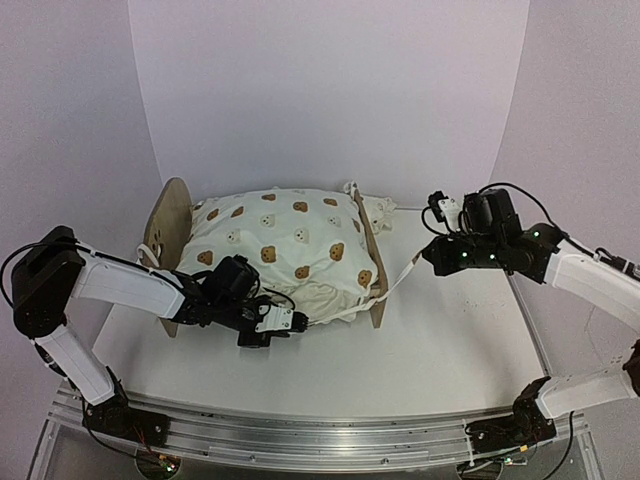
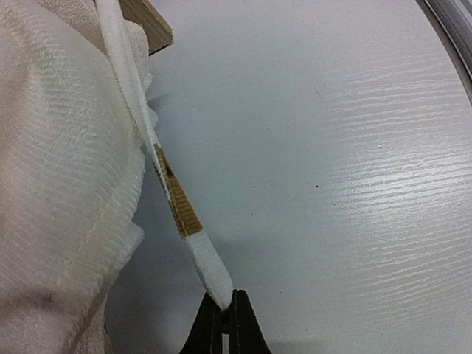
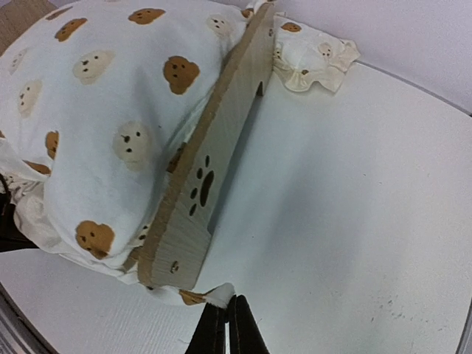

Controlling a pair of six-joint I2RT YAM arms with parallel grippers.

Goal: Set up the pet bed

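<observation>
The pet bed has light-wood end boards (image 1: 170, 235) and a cream bear-print duvet (image 1: 280, 245) piled on it. The pillow (image 1: 377, 212) lies behind the right end board (image 1: 366, 262). My left gripper (image 1: 296, 322) is at the bed's near side, shut on the end of a white-and-tan tie string (image 2: 179, 203) that runs taut up to the duvet (image 2: 59, 184). My right gripper (image 1: 424, 258) is right of the bed, shut on another tie string end (image 3: 220, 293) that comes from under the paw-print end board (image 3: 214, 166). The striped base is hidden.
The white table (image 1: 440, 340) carries the bed, with a metal rail (image 1: 320, 440) along its near edge. White walls close in the back and sides. The frilled pillow (image 3: 313, 59) lies on the table beyond the end board in the right wrist view.
</observation>
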